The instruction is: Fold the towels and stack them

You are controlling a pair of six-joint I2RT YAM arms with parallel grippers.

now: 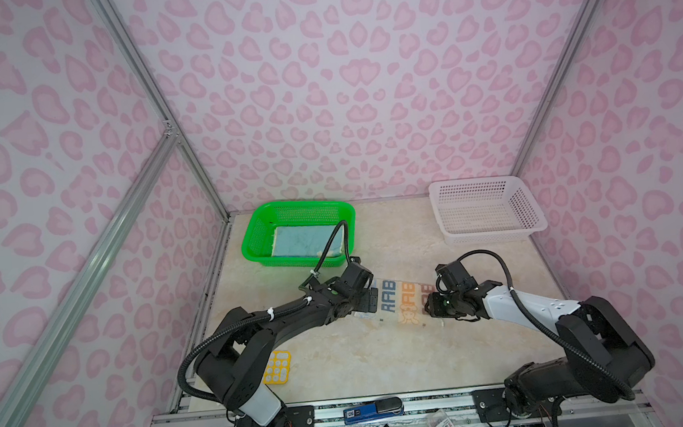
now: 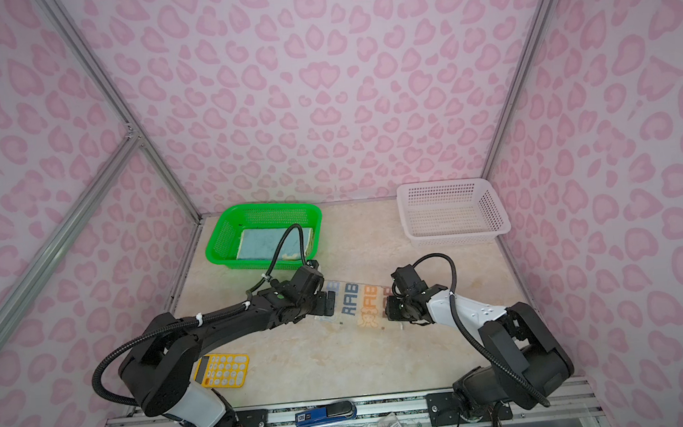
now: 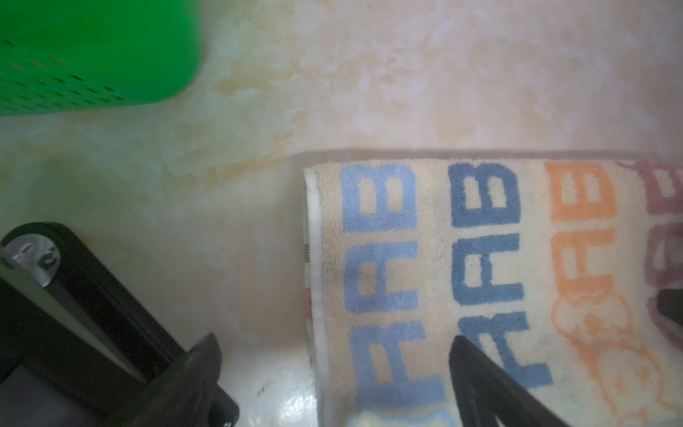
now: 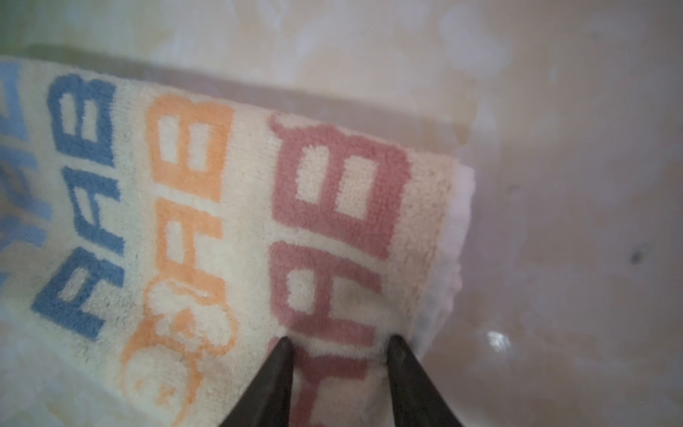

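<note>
Fingers of the left gripper [image 3: 332, 338] stand wide, released, astride the left end of the RAB towel [image 1: 401, 301], a folded strip lying mid table [image 1: 343, 360]. On its other end the right gripper [image 4: 340, 345] tips press down (pinching or merely resting, unclear). It looks soft, light and floppy: grip the corners.

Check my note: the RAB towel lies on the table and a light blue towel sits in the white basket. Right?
Wrong basket: the light blue towel sits in the green basket, as both top views show. The RAB towel does lie on the table.
</note>
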